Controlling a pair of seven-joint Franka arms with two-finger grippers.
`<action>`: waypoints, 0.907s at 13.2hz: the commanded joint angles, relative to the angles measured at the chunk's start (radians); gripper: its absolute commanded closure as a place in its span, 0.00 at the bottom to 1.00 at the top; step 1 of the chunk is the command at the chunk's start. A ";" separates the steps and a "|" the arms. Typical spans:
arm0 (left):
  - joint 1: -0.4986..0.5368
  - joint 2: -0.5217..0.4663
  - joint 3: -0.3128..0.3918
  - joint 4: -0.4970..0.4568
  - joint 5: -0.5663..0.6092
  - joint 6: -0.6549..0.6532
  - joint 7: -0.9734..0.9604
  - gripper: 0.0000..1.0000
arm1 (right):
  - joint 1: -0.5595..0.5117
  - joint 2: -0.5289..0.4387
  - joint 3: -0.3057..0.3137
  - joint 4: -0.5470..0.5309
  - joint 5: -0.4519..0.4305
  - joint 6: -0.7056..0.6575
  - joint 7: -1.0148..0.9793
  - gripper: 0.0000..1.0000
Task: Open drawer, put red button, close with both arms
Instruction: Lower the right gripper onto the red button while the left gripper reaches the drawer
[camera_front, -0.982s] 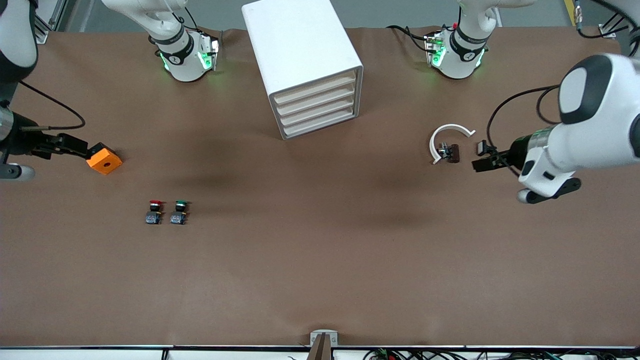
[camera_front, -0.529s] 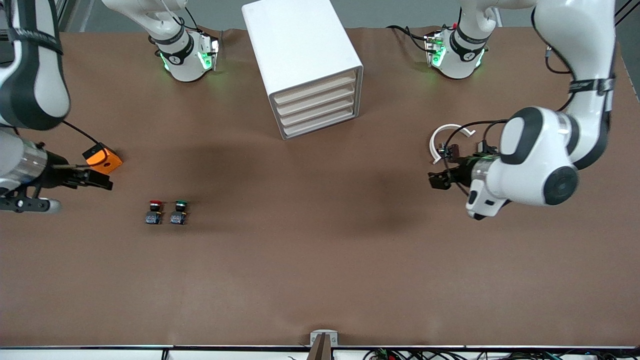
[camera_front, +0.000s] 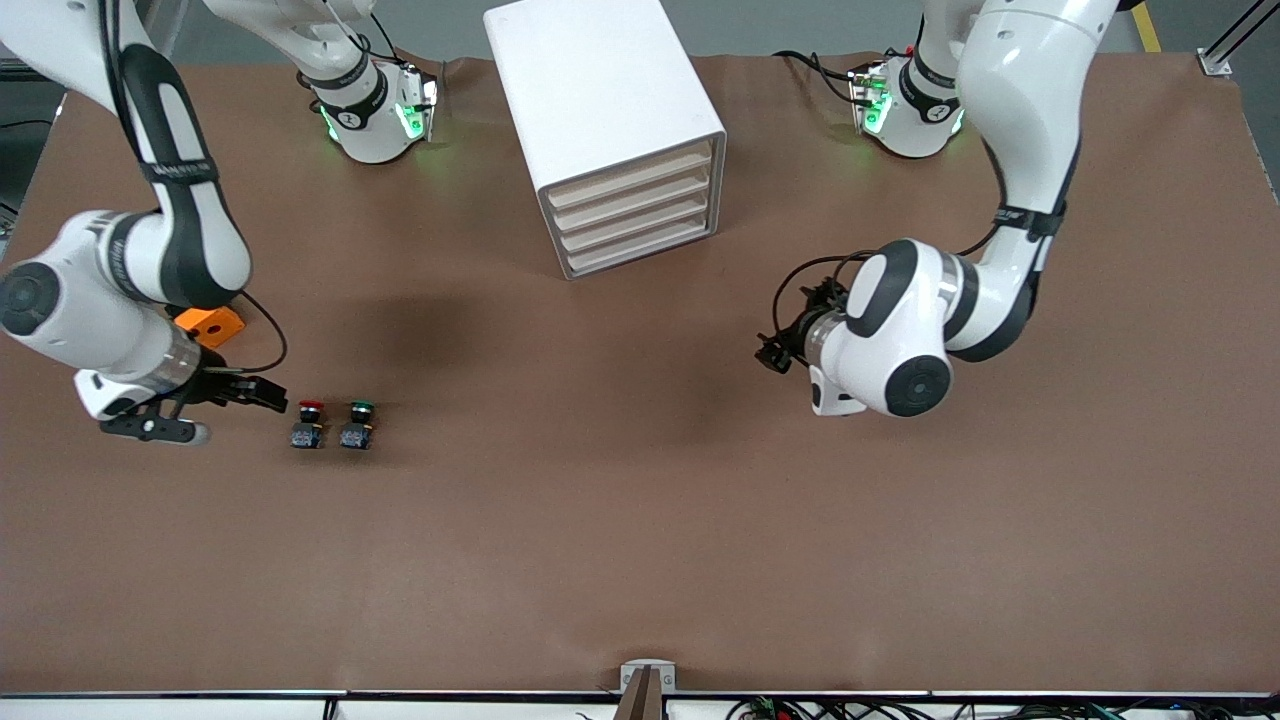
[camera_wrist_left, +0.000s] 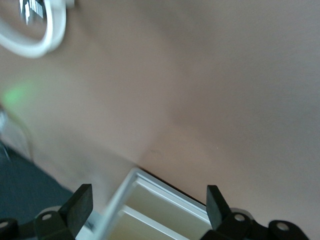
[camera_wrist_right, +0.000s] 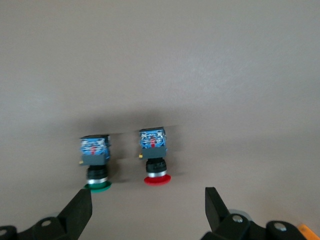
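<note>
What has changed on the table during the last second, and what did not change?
The right gripper left the orange block and came beside the red button, fingers open. The left gripper moved from the white ring toward the cabinet, also open. Both buttons, block and closed drawers stayed put.

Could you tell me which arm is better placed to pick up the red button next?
The right arm. Its pincer is open and just beside the red button, which sits between its fingers in the right wrist view. The left pincer, also open, is near the cabinet, toward the left arm's end of the table.
</note>
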 joint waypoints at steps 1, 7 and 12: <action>-0.040 0.070 0.005 0.044 -0.098 -0.009 -0.294 0.00 | -0.003 0.096 0.003 -0.001 0.013 0.129 0.006 0.00; -0.127 0.141 0.005 0.063 -0.351 -0.016 -0.765 0.00 | -0.007 0.214 0.006 0.001 0.016 0.297 0.010 0.00; -0.164 0.200 -0.009 0.064 -0.501 -0.113 -0.931 0.00 | 0.000 0.237 0.010 0.001 0.019 0.298 0.012 0.00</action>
